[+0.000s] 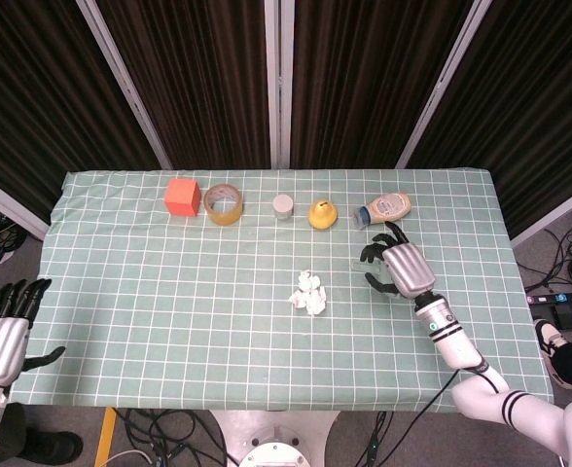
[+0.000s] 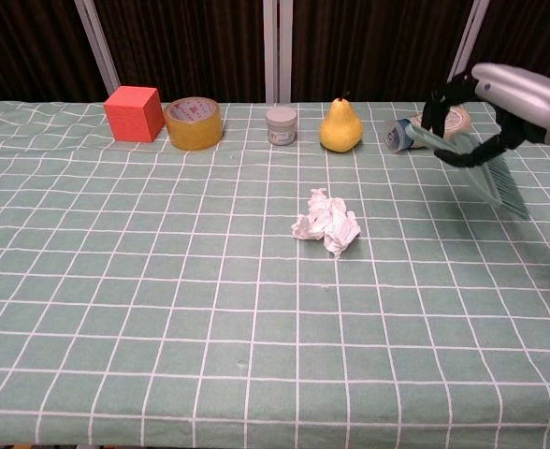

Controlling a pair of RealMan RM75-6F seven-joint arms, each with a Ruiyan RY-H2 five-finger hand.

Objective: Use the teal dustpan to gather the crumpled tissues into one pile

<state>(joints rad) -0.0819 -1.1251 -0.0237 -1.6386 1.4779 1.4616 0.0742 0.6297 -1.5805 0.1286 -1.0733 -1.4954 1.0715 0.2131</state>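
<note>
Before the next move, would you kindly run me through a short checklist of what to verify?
1. Right hand holds the teal dustpan: ok.
2. Dustpan lifted off the tablecloth: ok.
3. Crumpled tissues sit as one pile: ok.
4. Other stray tissues on the cloth: none seen, ok.
5. Dustpan apart from the mayonnaise bottle: ok.
6. Left hand open, off the table's left edge: ok.

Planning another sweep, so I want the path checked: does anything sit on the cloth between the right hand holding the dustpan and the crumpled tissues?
Nothing visible does. Bare cloth separates the right hand with the teal dustpan from the crumpled tissues.
</note>
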